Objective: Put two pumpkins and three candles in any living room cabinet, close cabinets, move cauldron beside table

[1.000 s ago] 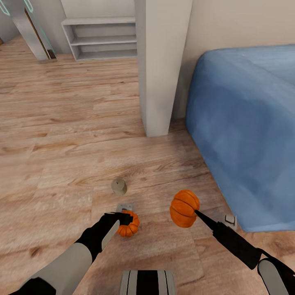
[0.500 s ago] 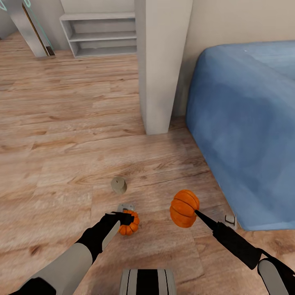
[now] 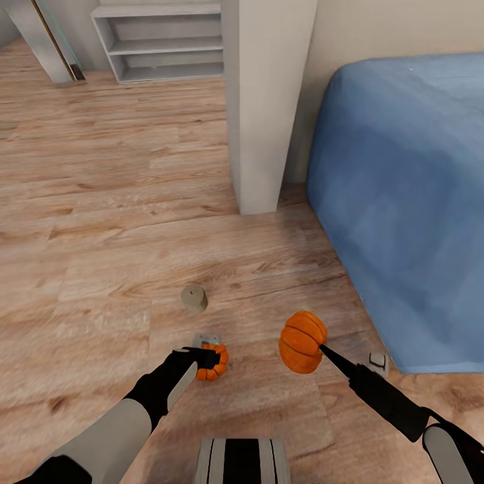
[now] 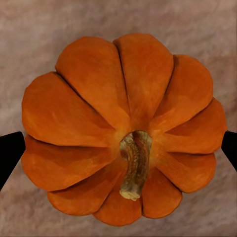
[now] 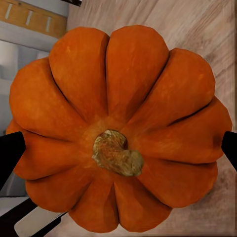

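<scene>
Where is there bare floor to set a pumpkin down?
Widest bare floor lies left of the pillar, toward the white shelf. A narrower strip runs between candle and blue sofa. Crowded near the left pincer and right pincer.

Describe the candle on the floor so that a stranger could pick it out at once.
Start at the white pillar beside the big blue sofa and look down the wooden floor toward the robot. The candle stands alone there, just beyond the two orange pumpkins. It is a stubby grey-beige cylinder, not round, ribbed or orange.
</scene>
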